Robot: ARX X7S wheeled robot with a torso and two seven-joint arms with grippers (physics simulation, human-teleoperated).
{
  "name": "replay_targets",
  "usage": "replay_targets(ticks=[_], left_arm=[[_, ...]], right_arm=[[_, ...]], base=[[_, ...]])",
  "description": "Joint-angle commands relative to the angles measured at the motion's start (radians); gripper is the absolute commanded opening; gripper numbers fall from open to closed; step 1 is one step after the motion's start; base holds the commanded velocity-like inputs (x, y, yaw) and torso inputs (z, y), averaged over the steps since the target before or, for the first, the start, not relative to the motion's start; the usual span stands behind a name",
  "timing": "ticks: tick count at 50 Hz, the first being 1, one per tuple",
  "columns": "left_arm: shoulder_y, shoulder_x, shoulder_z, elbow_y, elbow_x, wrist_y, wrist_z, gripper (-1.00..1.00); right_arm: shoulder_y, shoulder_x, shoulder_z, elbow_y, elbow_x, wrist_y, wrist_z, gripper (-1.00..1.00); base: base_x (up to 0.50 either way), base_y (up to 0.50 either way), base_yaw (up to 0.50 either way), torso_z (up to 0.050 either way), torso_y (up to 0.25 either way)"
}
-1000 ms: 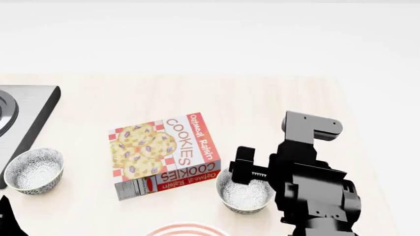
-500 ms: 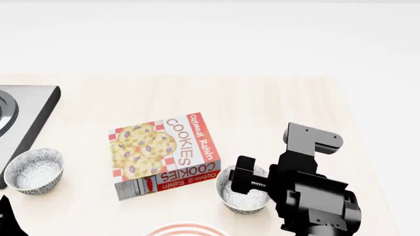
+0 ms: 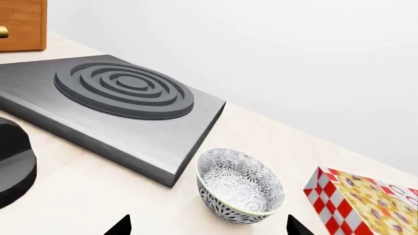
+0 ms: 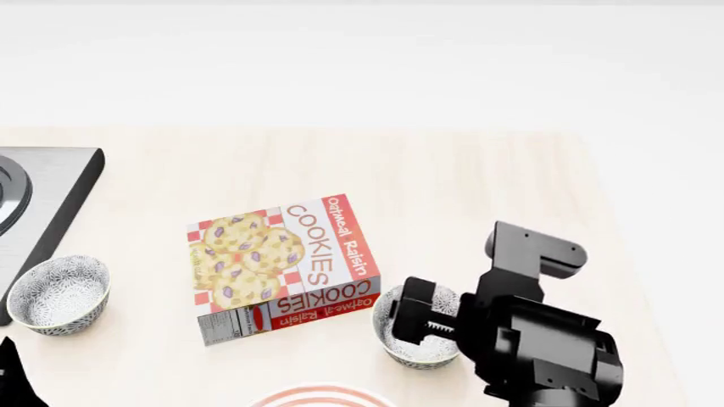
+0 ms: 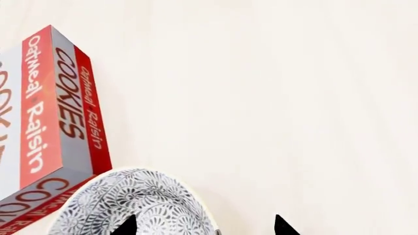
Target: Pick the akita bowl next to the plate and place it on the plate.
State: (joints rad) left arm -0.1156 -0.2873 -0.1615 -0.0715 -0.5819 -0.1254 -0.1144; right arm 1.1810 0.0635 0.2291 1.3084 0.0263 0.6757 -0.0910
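Two speckled bowls sit on the desk [image 4: 476, 178]. The bowl [image 4: 416, 337] just right of the cookie box [image 4: 283, 267] lies under the right fingers [image 5: 203, 226], spread wide, one tip over its inside. Plate [image 4: 321, 398] rim shows nearby. Left fingers [image 3: 207, 226] gape, empty

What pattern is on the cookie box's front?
Red-and-white checks around a cookie photo on the cookie box, clearest in the head view.

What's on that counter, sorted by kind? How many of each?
Bowls: 2
Plate: 1, only its rim shows
Cookie box: 1
Stove: 1
Wooden cabinet: 1
Black round object: 1
Total: 7
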Motion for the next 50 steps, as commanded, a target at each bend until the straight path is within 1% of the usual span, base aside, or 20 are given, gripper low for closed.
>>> replay_targets(ticks=[1,26,27,31,39,42,49,50], left_arm=[[0.002,-0.002,0.003,0.005,-0.003,-0.001,-0.005,1.00],[-0.004,-0.004,0.009,-0.015,-0.002,0.014,-0.002,1.00],[-0.004,-0.004,0.009,-0.014,-0.003,0.013,-0.002,1.00],[-0.004,-0.004,0.010,-0.018,-0.003,0.017,-0.001,1.00],[0.003,-0.008,0.011,0.002,-0.008,0.007,-0.011,1.00],[0.001,-0.007,0.012,-0.007,-0.007,0.013,-0.007,1.00],[0.004,-0.009,0.013,0.000,-0.012,0.010,-0.010,1.00],[0.002,-0.009,0.013,-0.002,-0.011,0.010,-0.010,1.00]], right_arm=[[0.002,-0.005,0.006,0.000,-0.017,0.046,-0.016,1.00],[-0.009,-0.009,-0.004,0.000,-0.024,0.082,-0.025,1.00],[-0.009,-0.008,0.000,0.000,-0.022,0.075,-0.015,-1.00],[-0.004,-0.008,0.004,0.000,-0.023,0.056,0.011,-1.00],[-0.004,-0.004,0.003,0.000,-0.023,0.007,0.016,-1.00],[0.001,-0.004,-0.011,0.000,-0.029,-0.016,-0.009,-1.00],[0.004,-0.001,-0.031,-0.003,-0.037,-0.072,-0.012,-1.00],[-0.024,-0.008,-0.025,-0.096,-0.024,-0.039,-0.042,-1.00]], base=[[0.00,0.00,0.00,0.000,0.000],[0.00,0.00,0.00,0.000,0.000],[0.00,0.00,0.00,0.000,0.000],[0.00,0.00,0.00,0.000,0.000],[0.00,0.00,0.00,0.000,0.000],[0.00,0.00,0.00,0.000,0.000],[0.00,0.00,0.00,0.000,0.000],[0.00,0.00,0.00,0.000,0.000]])
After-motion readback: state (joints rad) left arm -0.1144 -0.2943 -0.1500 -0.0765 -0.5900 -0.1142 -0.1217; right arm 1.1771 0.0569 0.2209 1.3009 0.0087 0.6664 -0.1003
